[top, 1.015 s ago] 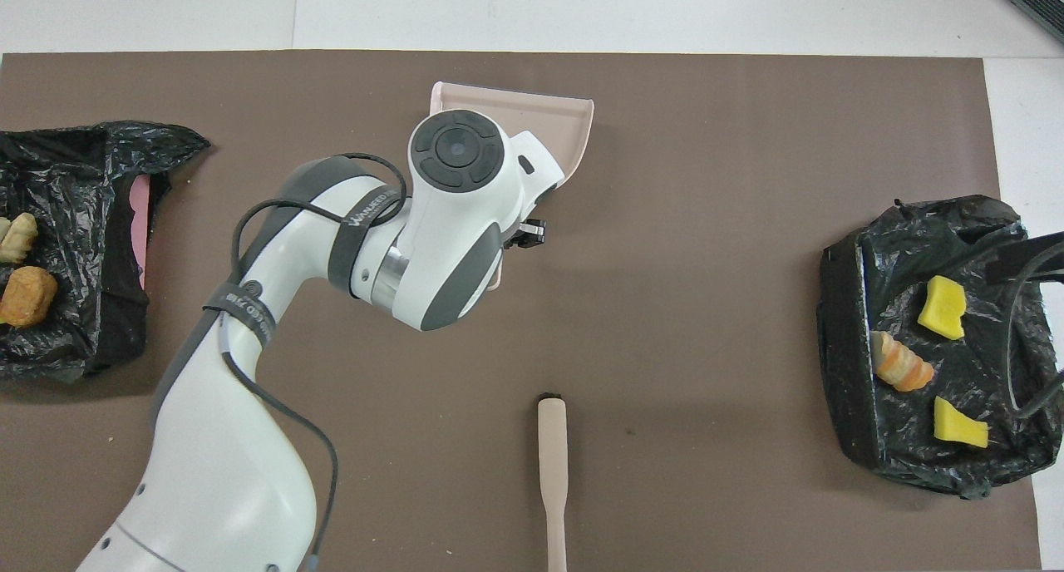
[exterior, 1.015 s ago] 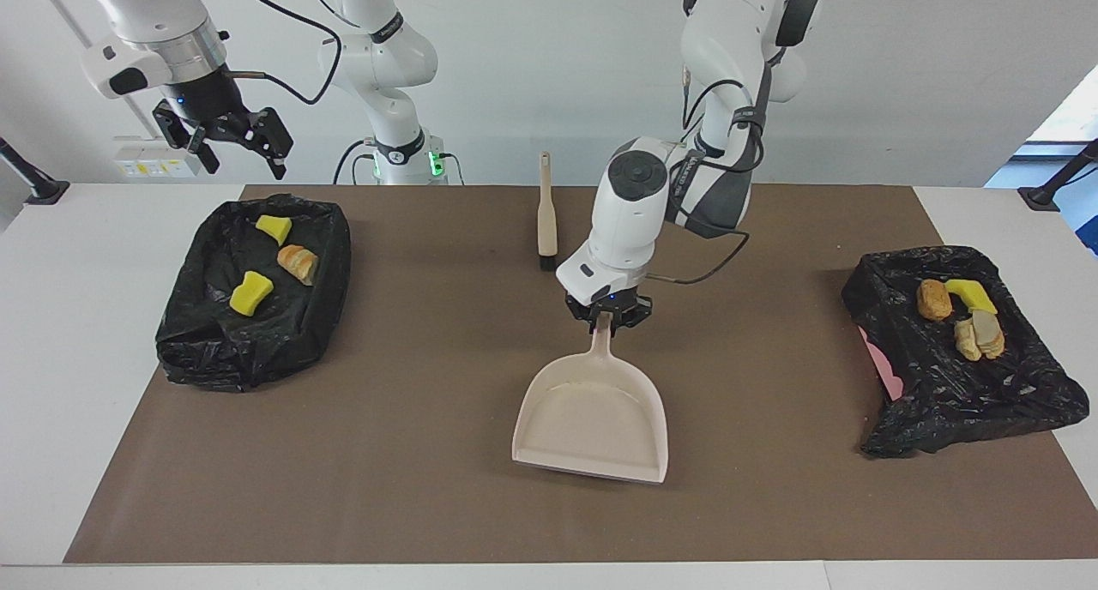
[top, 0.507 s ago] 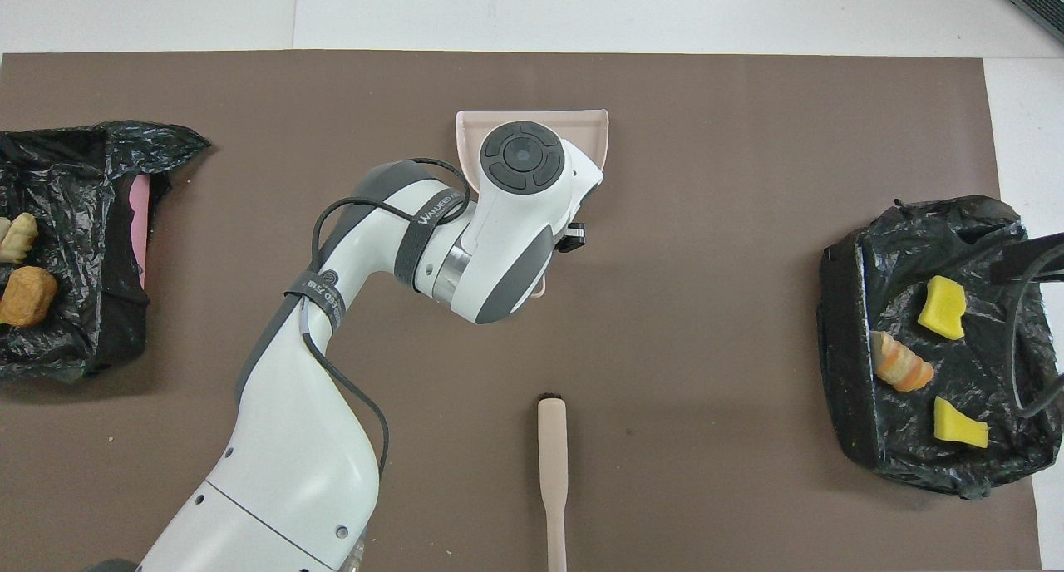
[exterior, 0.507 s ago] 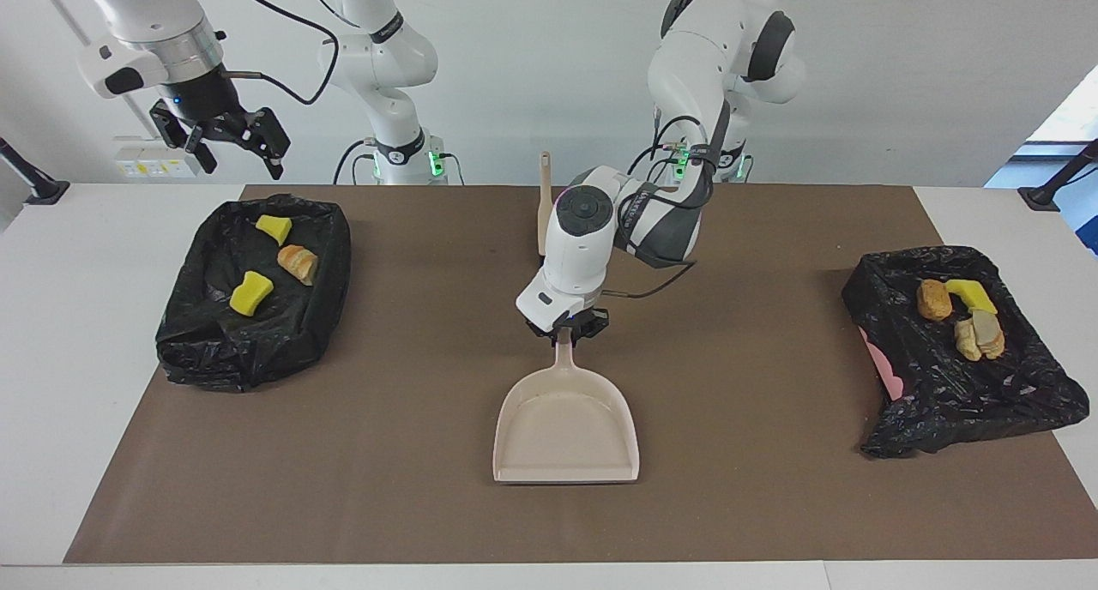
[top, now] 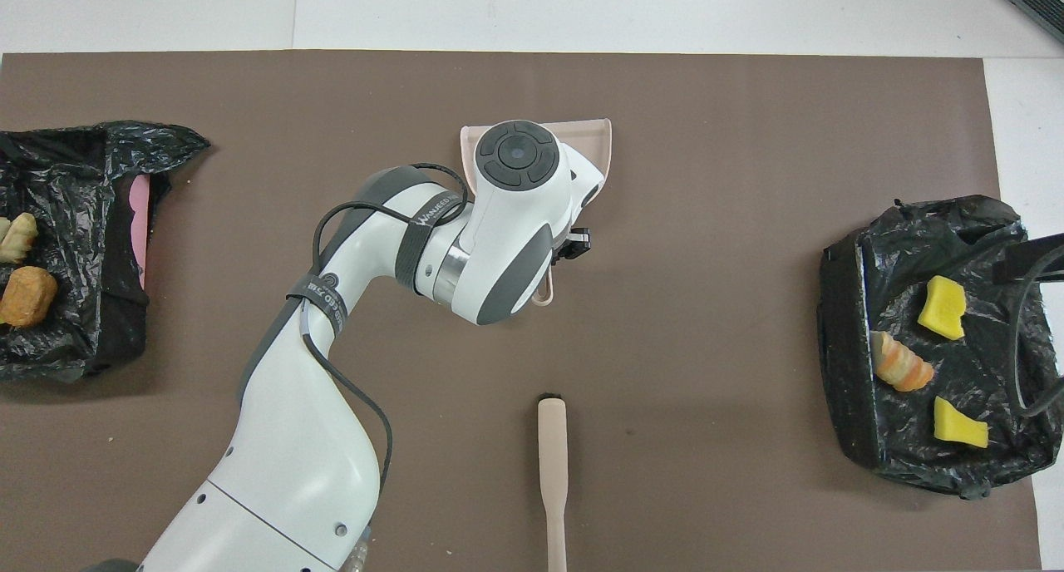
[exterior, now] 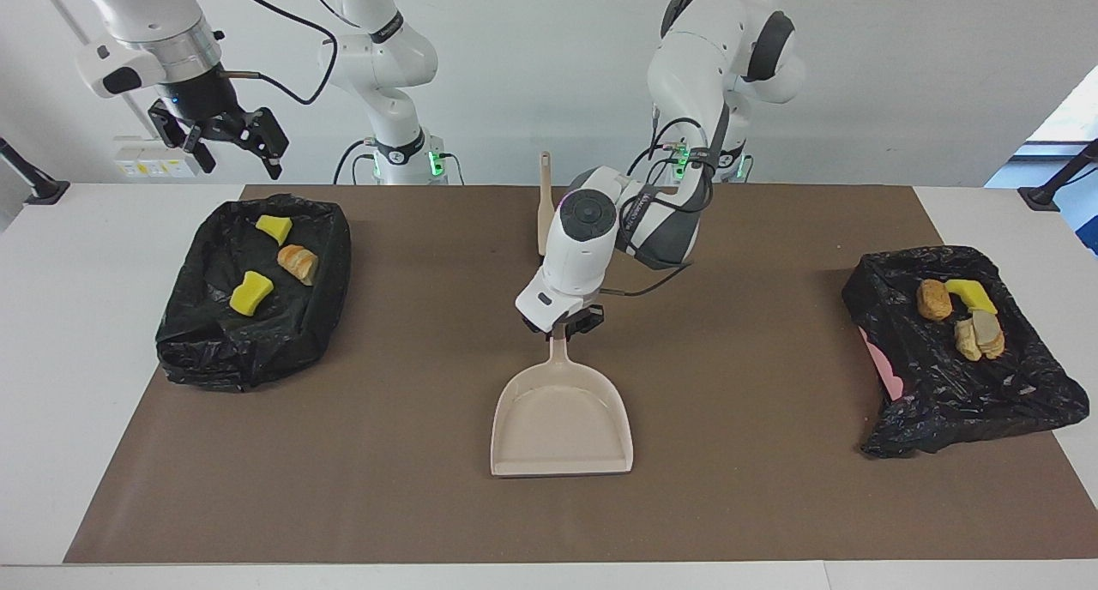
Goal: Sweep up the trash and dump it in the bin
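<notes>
A beige dustpan [exterior: 562,418] lies empty on the brown mat, mouth away from the robots. My left gripper [exterior: 562,326] is shut on its handle; in the overhead view the arm hides most of the pan [top: 600,152]. The trash lies in two black-bagged bins. The bin [exterior: 206,350] at the right arm's end holds two yellow chunks [exterior: 250,292] and a bread chunk [exterior: 298,263]. The bin [exterior: 969,401] at the left arm's end holds a brown chunk [exterior: 933,299], a yellow one [exterior: 971,294] and tan ones [exterior: 980,336]. My right gripper [exterior: 232,140] hangs open and empty, high above its bin.
A beige hand brush [top: 552,472] lies on the mat [exterior: 412,487] nearer to the robots than the dustpan, partly hidden by the left arm in the facing view [exterior: 544,200]. White table [exterior: 69,358] borders the mat at both ends.
My left gripper has slid the dustpan toward the right arm's end of the table and turned it square. The right gripper has hardly moved.
</notes>
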Tool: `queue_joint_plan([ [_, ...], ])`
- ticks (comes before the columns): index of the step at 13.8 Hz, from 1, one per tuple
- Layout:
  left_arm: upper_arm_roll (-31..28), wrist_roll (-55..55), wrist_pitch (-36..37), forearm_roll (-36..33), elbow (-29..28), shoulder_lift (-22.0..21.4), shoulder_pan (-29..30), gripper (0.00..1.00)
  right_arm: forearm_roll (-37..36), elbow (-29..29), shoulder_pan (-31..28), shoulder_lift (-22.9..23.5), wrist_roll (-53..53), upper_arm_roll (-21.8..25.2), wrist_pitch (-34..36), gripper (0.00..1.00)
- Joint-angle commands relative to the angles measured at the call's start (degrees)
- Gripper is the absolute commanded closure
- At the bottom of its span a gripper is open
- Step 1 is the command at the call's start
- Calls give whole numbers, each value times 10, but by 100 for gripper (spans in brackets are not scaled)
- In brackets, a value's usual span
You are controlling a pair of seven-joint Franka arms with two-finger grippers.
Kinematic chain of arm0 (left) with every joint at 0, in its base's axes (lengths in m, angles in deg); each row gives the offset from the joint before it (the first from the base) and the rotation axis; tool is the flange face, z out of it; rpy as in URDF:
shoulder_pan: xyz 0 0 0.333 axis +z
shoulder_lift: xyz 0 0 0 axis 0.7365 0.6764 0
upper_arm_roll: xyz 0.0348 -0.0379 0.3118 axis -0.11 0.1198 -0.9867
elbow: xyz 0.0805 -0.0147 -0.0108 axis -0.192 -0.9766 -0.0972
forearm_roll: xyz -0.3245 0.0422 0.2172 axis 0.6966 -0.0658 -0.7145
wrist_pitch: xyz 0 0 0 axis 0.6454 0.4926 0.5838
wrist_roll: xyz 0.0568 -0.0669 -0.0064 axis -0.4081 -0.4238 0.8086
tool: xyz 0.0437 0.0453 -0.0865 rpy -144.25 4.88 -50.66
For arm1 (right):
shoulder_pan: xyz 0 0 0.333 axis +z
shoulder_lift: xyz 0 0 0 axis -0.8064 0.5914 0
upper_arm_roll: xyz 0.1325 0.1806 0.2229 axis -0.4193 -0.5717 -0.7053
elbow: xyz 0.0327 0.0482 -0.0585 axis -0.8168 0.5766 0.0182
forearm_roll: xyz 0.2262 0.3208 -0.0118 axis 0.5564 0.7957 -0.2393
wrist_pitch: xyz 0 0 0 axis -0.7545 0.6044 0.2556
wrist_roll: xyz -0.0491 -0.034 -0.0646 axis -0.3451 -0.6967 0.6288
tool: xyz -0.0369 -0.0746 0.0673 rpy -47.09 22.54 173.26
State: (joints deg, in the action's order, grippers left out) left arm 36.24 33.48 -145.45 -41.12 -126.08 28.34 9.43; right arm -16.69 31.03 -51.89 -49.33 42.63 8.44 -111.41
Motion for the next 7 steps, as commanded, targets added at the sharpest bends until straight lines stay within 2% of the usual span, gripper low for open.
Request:
queue_joint_plan([
  [1, -6, 7, 6, -1, -12, -11, -8, 51, 11, -4, 2, -1, -21, 9, 1, 0],
  [3, -7, 6, 13, -2, -13, -13, -9, 9, 12, -4, 3, -1, -21, 9, 0, 0],
  [4, -7, 5, 11, -13, -13, -17, -8, 0, 12, -4, 3, -1, -21, 9, 1, 0],
  [6, -8, -1, 17, -52, -21, -39, -2, 0, 12, -3, 3, -2, -21, 9, 1, 0],
  [7, -8, -5, 12, -54, -46, -64, 3, 0, 12, -3, 3, -2, -21, 9, 1, 0],
])
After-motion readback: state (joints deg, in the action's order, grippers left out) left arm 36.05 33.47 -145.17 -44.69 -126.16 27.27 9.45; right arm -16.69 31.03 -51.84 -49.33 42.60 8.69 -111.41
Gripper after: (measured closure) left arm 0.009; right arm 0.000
